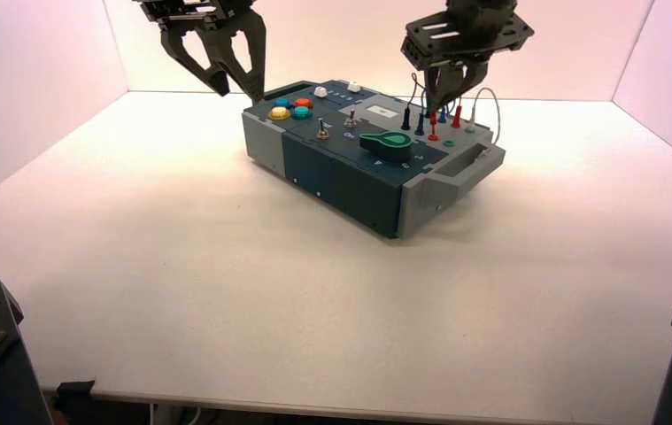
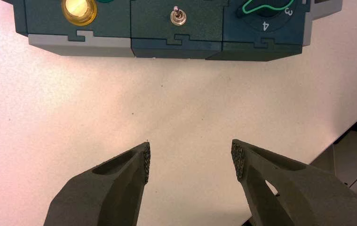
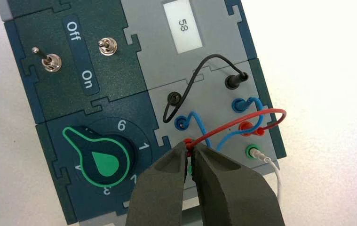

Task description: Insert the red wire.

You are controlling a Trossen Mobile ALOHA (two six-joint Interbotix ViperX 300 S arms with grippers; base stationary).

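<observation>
"Right gripper (image 1: 429, 106)?"
"Upper right of the high view, closed on the red wire (image 3: 242, 119)'s near plug, at the box (image 1: 350, 164)'s red sockets."
"Left gripper (image 1: 242, 93)?"
"Upper left, jaws apart."

wire at the right claw (image 3: 190, 148): red (image 3: 280, 113)
wires beside that claw: blue (image 3: 233, 135), black (image 3: 194, 75), white (image 3: 278, 181)
knob near it: dark with green outline (image 3: 103, 160)
</observation>
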